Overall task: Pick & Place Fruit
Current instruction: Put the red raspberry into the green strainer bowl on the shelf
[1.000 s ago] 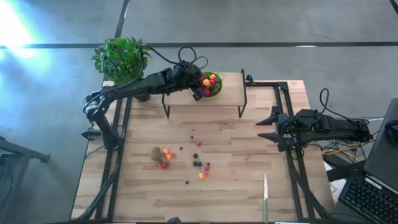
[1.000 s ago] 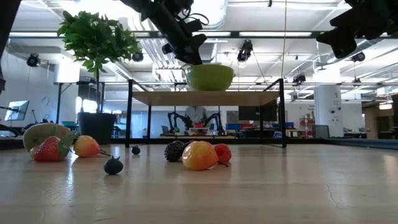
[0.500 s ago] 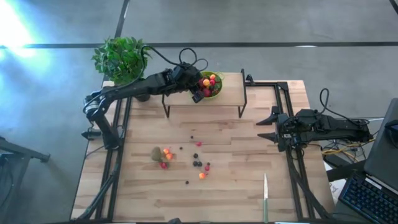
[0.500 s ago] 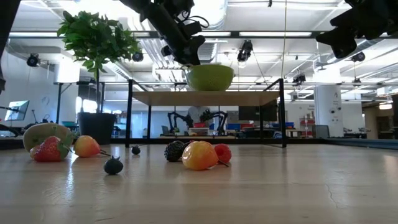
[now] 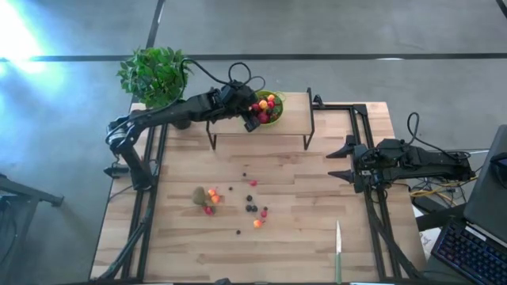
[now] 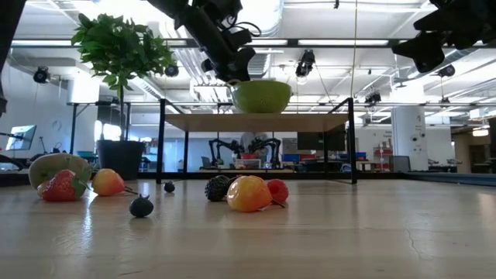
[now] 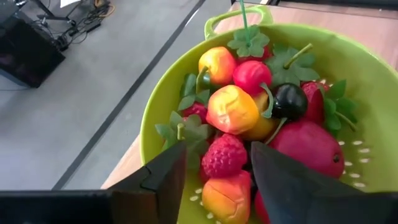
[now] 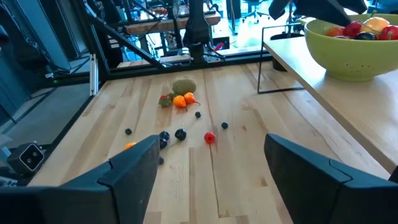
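Note:
The lime-green bowl [image 5: 273,115] [image 7: 163,99] stands on a raised wooden shelf [image 5: 291,123] at the table's far side, piled with toy fruit [image 7: 231,109]. My left gripper [image 5: 250,119] [image 7: 217,180] hovers open just over the bowl's fruit, a finger on each side of a raspberry [image 7: 223,155]. More fruit lies on the table: the kiwi [image 5: 199,195] [image 6: 56,166], a strawberry [image 5: 208,210], an orange fruit [image 5: 257,223] [image 6: 248,194] and dark berries [image 5: 250,208]. My right gripper [image 5: 345,161] [image 8: 211,180] waits open at the table's right edge.
A potted plant [image 5: 154,73] stands at the far left corner, beside the shelf. The green-handled knife [image 5: 338,250] lies near the table's near right edge. The shelf's black metal legs [image 5: 211,139] stand on the table. Bare wood lies between the scattered fruit and my right gripper.

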{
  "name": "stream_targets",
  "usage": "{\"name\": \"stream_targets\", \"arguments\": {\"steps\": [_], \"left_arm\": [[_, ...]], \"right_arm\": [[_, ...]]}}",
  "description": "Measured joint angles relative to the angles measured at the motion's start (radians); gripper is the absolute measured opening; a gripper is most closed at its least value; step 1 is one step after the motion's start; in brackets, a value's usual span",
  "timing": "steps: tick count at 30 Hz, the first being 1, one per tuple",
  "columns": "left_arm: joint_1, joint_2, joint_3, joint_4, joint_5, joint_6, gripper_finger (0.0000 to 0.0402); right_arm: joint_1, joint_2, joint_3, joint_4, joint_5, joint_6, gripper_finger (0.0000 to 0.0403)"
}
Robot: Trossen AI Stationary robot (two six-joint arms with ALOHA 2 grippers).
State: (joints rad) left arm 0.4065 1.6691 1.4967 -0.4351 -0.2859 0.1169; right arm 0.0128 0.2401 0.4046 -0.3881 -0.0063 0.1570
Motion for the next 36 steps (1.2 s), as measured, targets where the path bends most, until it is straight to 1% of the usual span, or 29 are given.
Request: {"name": "stream_targets", "arguments": {"steps": [4, 10, 14, 23, 27, 36], "left_arm": [[-0.011, 0.000, 0.026, -0.025, 0.001, 0.053, 0.0194], [-0.065, -0.006, 0.086, -0.070, 0.034, 0.066, 0.0195], [-0.120, -0.007, 0.115, -0.123, 0.062, 0.073, 0.0195], [-0.282, -0.009, 0.120, -0.269, 0.063, 0.083, 0.0195], [-0.343, -0.009, 0.116, -0.304, 0.063, 0.064, 0.0195], [-0.418, -0.008, 0.026, -0.272, 0.062, 0.030, 0.0195]], "right_arm": [[0.000, 0.000, 0.000, 0.000, 0.000, 0.000, 0.0300], [0.000, 0.000, 0.000, 0.000, 0.000, 0.000, 0.0320], [0.000, 0.000, 0.000, 0.000, 0.000, 0.000, 0.0332], [0.000, 0.000, 0.000, 0.000, 0.000, 0.000, 0.0358], [0.000, 0.000, 0.000, 0.000, 0.000, 0.000, 0.0357], [0.000, 0.000, 0.000, 0.000, 0.000, 0.000, 0.0331]]}}
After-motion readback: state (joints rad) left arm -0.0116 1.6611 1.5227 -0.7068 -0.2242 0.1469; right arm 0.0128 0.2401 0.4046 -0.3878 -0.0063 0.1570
